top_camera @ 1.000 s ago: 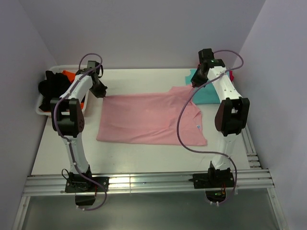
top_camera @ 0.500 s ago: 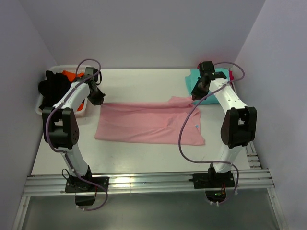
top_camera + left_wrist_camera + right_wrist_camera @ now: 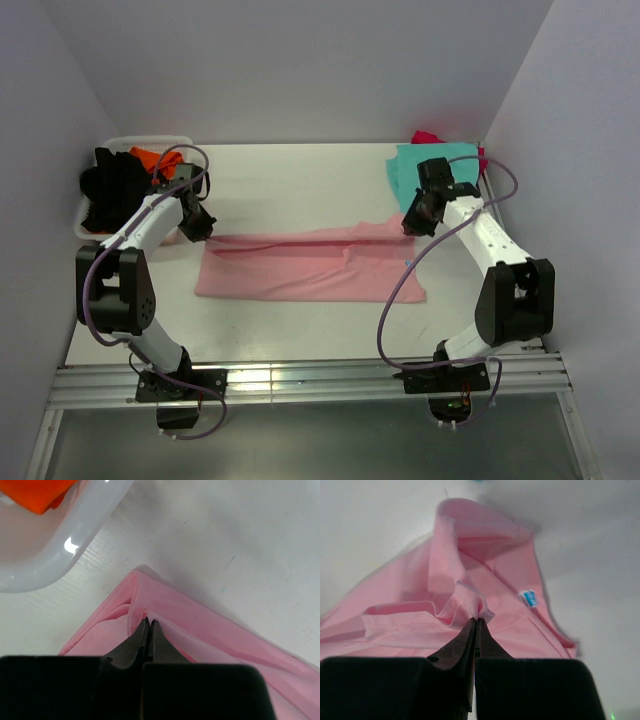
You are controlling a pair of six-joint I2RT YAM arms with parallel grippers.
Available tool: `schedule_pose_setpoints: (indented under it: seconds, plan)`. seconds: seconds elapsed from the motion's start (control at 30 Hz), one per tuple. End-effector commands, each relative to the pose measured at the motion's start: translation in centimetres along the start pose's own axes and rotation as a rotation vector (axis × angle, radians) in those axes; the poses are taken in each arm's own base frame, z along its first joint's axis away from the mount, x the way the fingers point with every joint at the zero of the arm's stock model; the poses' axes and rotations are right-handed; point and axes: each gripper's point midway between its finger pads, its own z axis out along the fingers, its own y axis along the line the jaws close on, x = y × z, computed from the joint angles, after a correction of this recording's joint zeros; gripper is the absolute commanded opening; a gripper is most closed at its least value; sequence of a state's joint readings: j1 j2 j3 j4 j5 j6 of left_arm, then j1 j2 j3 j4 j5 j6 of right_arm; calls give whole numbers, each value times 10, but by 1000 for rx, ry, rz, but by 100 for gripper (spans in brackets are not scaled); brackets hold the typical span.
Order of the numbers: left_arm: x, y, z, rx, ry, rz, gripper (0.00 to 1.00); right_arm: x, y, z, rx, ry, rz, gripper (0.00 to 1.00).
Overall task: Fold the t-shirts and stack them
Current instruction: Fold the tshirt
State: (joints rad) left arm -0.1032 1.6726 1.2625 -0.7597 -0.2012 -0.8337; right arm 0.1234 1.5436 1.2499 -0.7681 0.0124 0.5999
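Laundry work going on at a white table (image 3: 300, 180), roughly midway through the job by the look of it. Lying nearest the arm bases, in the middle of the table: light pink t-shirt (image 3: 310, 272), stretching as a long flat band, long axis running left to right, near edge resting flat. Showing close to its right end: small blue label (image 3: 410, 262), so probably pointing neck-end to the right, though hard telling for certain. Holding the far left corner of that band: left gripper (image 3: 203, 228), fingers pinching tight on a pleat of pink cloth, almost no gap showing in the wrist view. Holding the far right corner: right gripper (image 3: 412, 222), likewise clamping narrow on a bunched fold of the same shirt, cloth rising in a small ridge at each pinch. Judging from this, doubling the far half over toward the near edge, with that lengthwise fold not yet laid down. Farther back on the right: teal t-shirt (image 3: 420, 172), already folded and lying flat, with magenta t-shirt (image 3: 428, 137) peeking out behind it, apparently starting the stack. Farthest back on the left: white plastic basket (image 3: 150, 141), holding black t-shirt (image 3: 110, 185) and orange t-shirt (image 3: 145, 157), both crumpled and waiting for folding.
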Motion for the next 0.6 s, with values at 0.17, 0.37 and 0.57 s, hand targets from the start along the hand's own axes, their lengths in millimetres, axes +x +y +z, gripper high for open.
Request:
schedule_pose_setpoints:
  seconds: [0.17,0.37,0.57]
  plan:
    - [18,32,-6,-51,-50,-50,1,68,-51,6,118,52,-18,36]
    - [8,30,-12,-50,-88,-75,81,47,-45,-13,115,-15,-27,100]
    - [-8,7,-9,-37,-77,-60,75,14,-5,-22,30,-37,-8,100]
